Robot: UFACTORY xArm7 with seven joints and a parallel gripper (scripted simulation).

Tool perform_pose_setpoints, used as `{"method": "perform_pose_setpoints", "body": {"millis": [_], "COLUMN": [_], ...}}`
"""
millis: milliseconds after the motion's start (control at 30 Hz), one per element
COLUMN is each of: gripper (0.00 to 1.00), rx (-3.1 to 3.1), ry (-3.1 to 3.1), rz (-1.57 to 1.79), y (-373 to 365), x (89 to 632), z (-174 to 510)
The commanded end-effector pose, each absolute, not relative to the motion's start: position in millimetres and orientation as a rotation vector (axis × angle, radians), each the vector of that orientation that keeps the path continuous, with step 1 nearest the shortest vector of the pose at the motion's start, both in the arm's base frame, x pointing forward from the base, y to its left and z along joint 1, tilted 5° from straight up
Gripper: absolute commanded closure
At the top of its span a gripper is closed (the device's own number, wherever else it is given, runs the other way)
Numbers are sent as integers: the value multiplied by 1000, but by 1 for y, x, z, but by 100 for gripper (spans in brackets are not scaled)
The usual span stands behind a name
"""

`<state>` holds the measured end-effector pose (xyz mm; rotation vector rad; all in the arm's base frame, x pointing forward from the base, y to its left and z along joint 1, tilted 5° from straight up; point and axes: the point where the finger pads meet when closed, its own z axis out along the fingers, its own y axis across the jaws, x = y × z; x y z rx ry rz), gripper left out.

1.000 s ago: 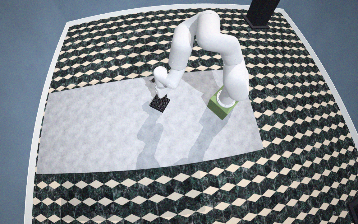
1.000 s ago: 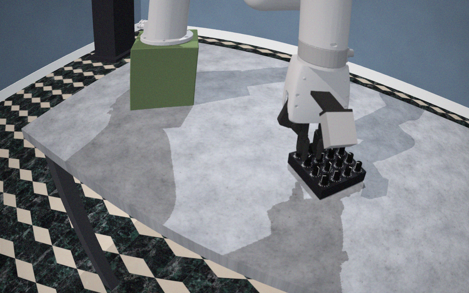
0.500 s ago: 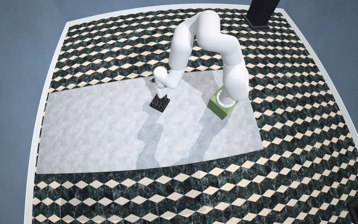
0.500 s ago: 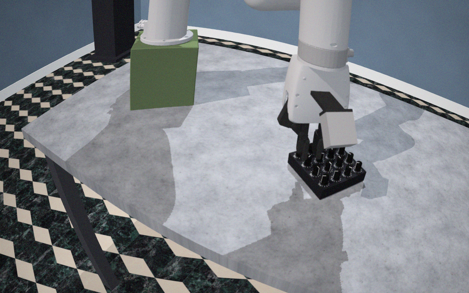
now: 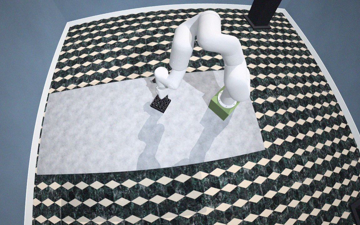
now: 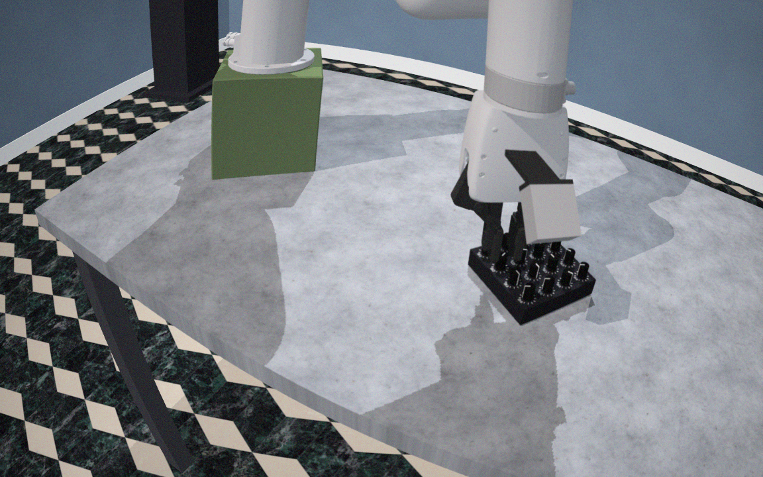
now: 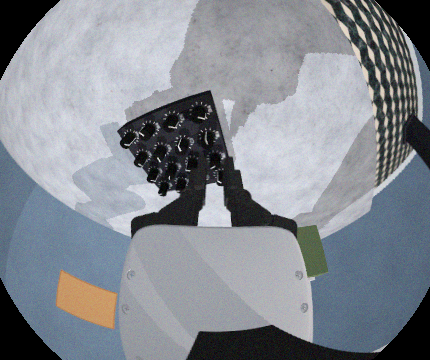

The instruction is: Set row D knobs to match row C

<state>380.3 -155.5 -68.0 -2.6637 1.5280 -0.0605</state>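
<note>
Top view: you've got the black square knob box [image 5: 160, 103] [image 6: 557, 301] [image 7: 195, 128] on the pale grey mottled tabletop [image 5: 92, 125] [image 6: 372, 237] [image 7: 100, 60]. White jointed arm [image 5: 209, 29] [image 6: 528, 41] arches over and drops to it, with the white-bodied gripper [image 5: 163, 96] [image 6: 505, 255] [image 7: 215, 167] at the box's upper edge in frame. Green block-shaped base [image 5: 220, 109] [image 6: 262, 127] [image 7: 312, 250] is well apart from the box, off to its picture-right. You can't read the knob lines at this scale.

Exterior view: box sits flat, knobs up. Black slim fingers [image 6: 493, 237] point down among the knobs near the box's picture-left corner. They stand narrow. Light grey block on a black bracket [image 6: 550, 210] hangs over the box's far part and covers some knobs for you. Green base is beyond the box, picture-left. You can see white lines on several of the nearer knobs, but their marks are too small to match.

Wrist view: your fingers reach the lower picture-right part of the box, a narrow gap between them. A black round knob [image 7: 216, 159] shows at the tips; you can't tell from here whether they touch it. The remaining visible knobs fan out toward picture-left and up. Printed names are too blurred to read, so you can't confirm the C/D match. Orange panel [image 7: 87, 300] shows well below the box, picture-left.
</note>
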Motion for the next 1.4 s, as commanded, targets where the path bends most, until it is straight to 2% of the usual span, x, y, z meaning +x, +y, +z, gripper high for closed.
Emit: {"method": "perform_pose_setpoints", "body": {"millis": [0,1367], "gripper": [81,81], "rx": [-2663,-2663], "ry": [1528,1528], "rz": [-67,-67], "y": [-156,-156], "x": [382,382], "z": [-68,-77]}}
